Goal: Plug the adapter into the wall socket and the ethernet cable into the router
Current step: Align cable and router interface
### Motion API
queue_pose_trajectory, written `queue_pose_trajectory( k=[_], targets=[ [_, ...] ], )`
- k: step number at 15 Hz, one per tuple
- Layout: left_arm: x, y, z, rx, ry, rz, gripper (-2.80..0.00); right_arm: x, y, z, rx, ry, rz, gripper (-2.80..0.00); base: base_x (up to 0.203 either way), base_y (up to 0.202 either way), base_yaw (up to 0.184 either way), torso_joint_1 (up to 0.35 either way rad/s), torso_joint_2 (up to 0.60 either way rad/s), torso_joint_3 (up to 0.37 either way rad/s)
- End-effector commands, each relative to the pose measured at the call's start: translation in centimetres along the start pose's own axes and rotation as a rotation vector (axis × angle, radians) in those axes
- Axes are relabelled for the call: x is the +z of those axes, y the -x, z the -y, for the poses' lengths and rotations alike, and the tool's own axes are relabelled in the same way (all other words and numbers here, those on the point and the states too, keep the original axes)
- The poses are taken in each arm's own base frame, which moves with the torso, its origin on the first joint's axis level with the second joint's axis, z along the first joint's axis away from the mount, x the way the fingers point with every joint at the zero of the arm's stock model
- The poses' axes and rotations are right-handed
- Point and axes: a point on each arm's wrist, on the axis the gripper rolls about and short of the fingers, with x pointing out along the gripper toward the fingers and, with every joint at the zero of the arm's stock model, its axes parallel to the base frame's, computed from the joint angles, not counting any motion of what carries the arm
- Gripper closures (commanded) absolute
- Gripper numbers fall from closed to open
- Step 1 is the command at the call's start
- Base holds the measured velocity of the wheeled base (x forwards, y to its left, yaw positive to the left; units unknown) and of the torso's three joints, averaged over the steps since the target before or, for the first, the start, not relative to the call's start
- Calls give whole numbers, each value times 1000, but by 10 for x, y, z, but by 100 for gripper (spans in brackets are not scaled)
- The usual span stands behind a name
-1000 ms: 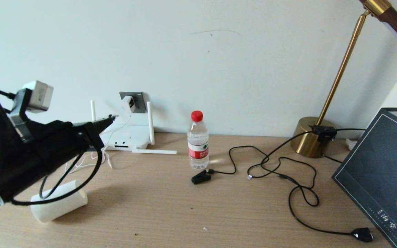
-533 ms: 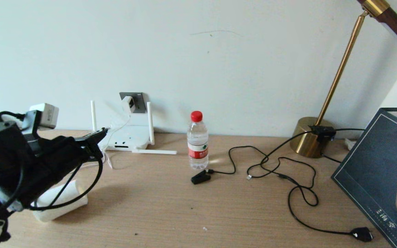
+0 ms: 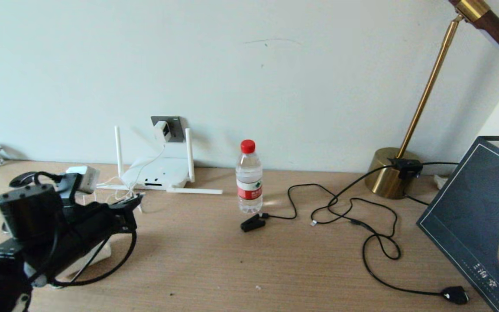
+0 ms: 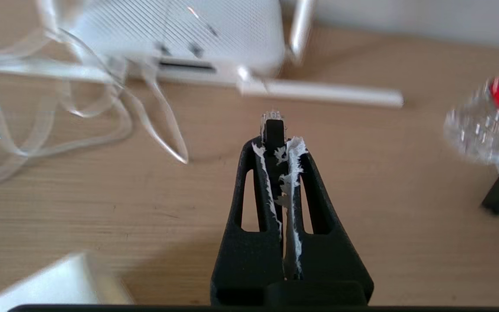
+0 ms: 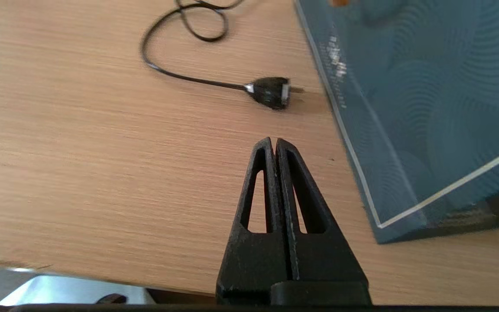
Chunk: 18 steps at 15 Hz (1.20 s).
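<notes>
My left gripper (image 3: 136,200) hovers low over the table just in front of the router (image 3: 158,172), shut on the ethernet cable (image 3: 119,264), whose black loop hangs under the arm. In the left wrist view the cable's connector, black with a clear tip (image 4: 272,126), sticks out past the left gripper (image 4: 277,143) and points at the router (image 4: 176,34) and its dark front slot. The white adapter (image 3: 161,130) sits in the grey wall socket (image 3: 173,121) above the router. My right gripper (image 5: 274,142) is shut and empty over the table's near edge, outside the head view.
A water bottle (image 3: 249,177) and a black clip (image 3: 252,223) stand right of the router. A lamp base (image 3: 390,173), its black cord and plug (image 5: 269,91), and a dark blue bag (image 3: 479,225) fill the right. A white paper roll (image 4: 46,286) lies under my left arm.
My left arm has come down from high at the left to just above the table, its tip now lower and nearer, in front of the router. It still grips the cable.
</notes>
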Motion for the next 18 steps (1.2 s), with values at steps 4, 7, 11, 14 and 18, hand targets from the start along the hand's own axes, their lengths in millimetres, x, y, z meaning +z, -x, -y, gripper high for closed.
queue_pose_trajectory(
  k=[4, 7, 11, 14, 18],
  targets=[
    [-59, -60, -4, 8, -14, -29, 0, -2, 0, 0, 3, -21, -12, 0, 0, 0, 0, 0, 0, 0],
    [-58, -69, -8, 50, -18, 14, 0, -2, -1, 0, 1, -23, -14, 0, 0, 0, 0, 0, 0, 0],
    [-58, -70, -12, 68, -20, 17, 0, -2, 0, 0, 1, -28, -12, 0, 0, 0, 0, 0, 0, 0],
    [-63, -73, -20, 87, -38, 3, 0, -2, 0, 0, 0, -46, -11, 0, 0, 0, 0, 0, 0, 0],
    [-56, -74, -28, 87, -90, 32, 0, -2, 0, 0, 0, -46, -11, 0, 0, 0, 0, 0, 0, 0]
  ],
)
